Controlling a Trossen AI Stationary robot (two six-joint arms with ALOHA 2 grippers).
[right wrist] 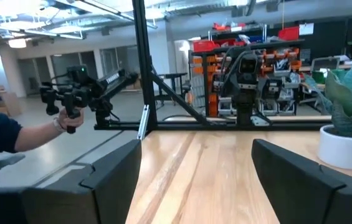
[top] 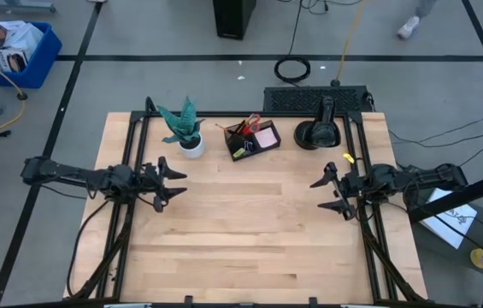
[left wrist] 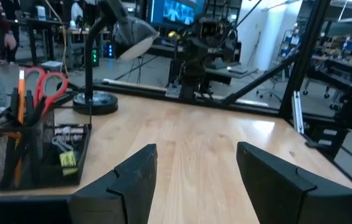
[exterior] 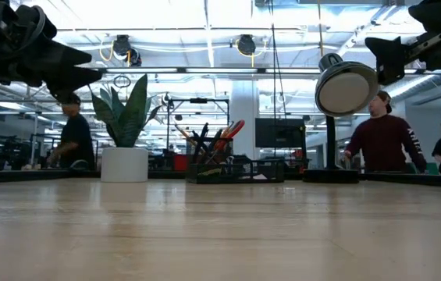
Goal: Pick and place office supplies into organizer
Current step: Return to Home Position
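One organizer (top: 252,141) at the tabletop's (top: 250,239) 12 o'clock holds one pair of scissors (top: 253,121) and one pink pad (top: 266,137). The left end effector (top: 175,186) at 9 o'clock and the right end effector (top: 320,195) at 3 o'clock both have their fingers spread apart.

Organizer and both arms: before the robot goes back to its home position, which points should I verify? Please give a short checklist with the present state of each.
1. Left pincer empty: ok. It is open, with nothing between its fingers.
2. Right pincer empty: ok. It is open and holds nothing.
3. Pink sticky notes inside the organizer: ok.
4. Red scissors standing in the organizer: ok.
5. Both pincers apart from the plant and the lamp: ok.
6. All supplies stowed: cannot tell. A small yellow bit lies near the right arm.
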